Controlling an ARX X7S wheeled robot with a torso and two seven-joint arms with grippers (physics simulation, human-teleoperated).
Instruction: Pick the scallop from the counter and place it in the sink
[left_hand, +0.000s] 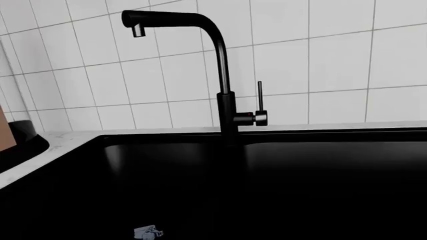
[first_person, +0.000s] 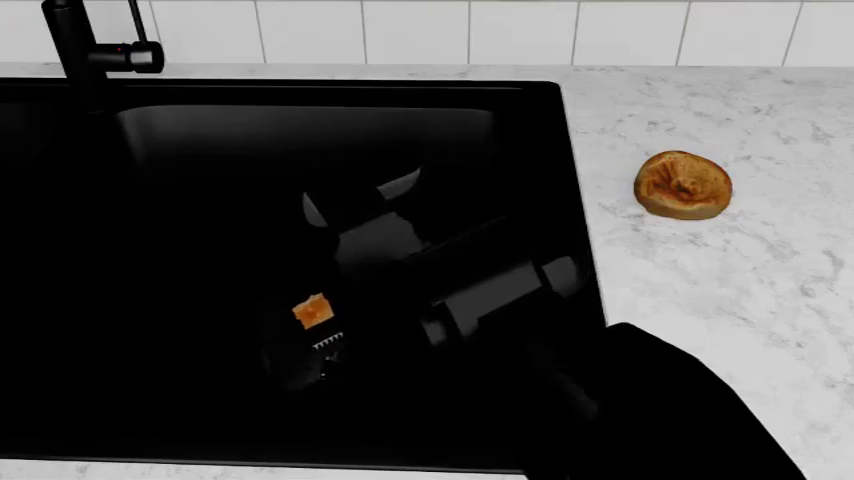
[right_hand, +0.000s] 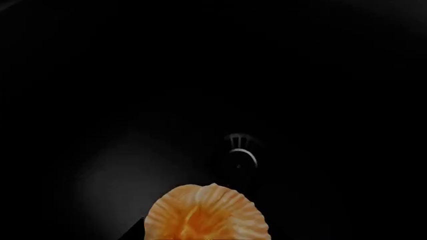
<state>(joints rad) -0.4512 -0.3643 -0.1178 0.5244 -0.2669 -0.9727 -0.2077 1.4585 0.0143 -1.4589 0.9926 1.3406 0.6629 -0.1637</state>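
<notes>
**Now: scallop over the sink, in the right gripper**

Head view: the right arm reaches from the lower right across the sink, a black basin set in the counter. The scallop shows as a small orange patch at the arm's tip, inside the basin outline, next to the silver drain. The right gripper is black on black here; its fingers cannot be made out separately. A lumpy orange-brown item with a dented centre lies on the counter right of the sink, well apart from the arm. The faucet stands at the far left corner.

Right wrist view adds detail: the scallop fills the lower edge, ribs and pale scalloped rim plain, with the dark basin floor and the drain beyond it. Its base sits at the frame edge where the fingers are, so it appears pinched there, though the fingertips themselves are cut off. Whether the shell touches the floor cannot be told.

Left wrist view shows neither scallop nor right arm. It looks across the sink at the faucet, its side lever, the white wall tiles and a strip of counter. The drain shows at the bottom edge. The left gripper appears in no view; finger state unknown.
</notes>
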